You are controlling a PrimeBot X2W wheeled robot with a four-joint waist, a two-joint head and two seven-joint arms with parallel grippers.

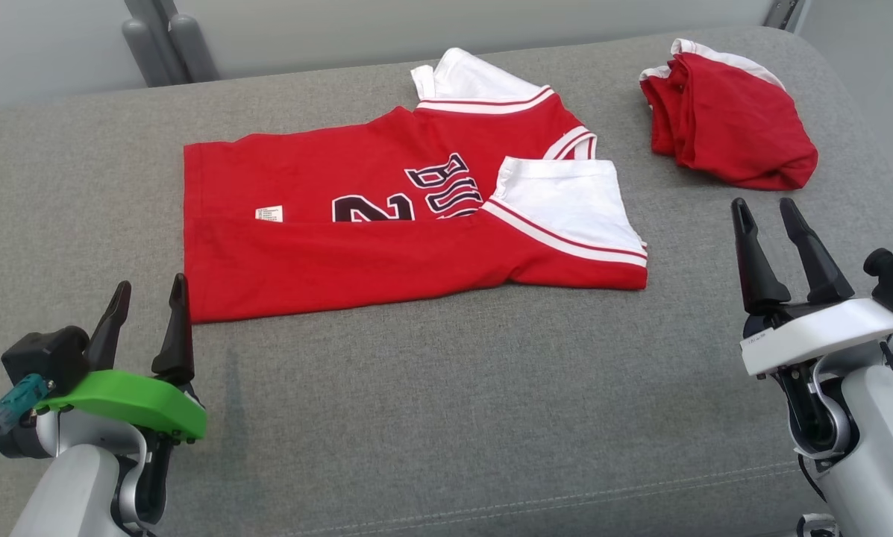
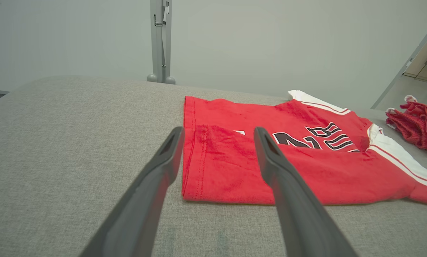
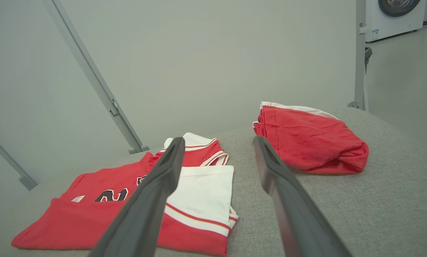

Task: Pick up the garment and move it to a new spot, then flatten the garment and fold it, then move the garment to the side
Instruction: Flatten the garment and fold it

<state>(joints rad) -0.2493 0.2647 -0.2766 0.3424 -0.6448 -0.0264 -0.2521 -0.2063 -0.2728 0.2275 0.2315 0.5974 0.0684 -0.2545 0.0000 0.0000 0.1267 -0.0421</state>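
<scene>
The garment [image 1: 386, 224] is a red jersey with white sleeves and black lettering. It lies flat in the middle of the grey padded surface, its near long edge folded over and one white sleeve folded onto the front. In the left wrist view the garment [image 2: 263, 157] lies just ahead of the fingers; in the right wrist view the garment [image 3: 135, 203] lies ahead and to the left. My left gripper [image 1: 148, 294] hovers open just off the garment's near left corner, empty. My right gripper [image 1: 765, 212] stands open and empty to the right of the folded sleeve.
A second red and white garment [image 1: 722, 127] lies folded in a bundle at the far right of the grey surface [image 1: 446, 388], beyond my right gripper. Grey metal posts [image 1: 166, 37] stand behind the far edge. A washing machine [image 3: 395, 14] stands in the background.
</scene>
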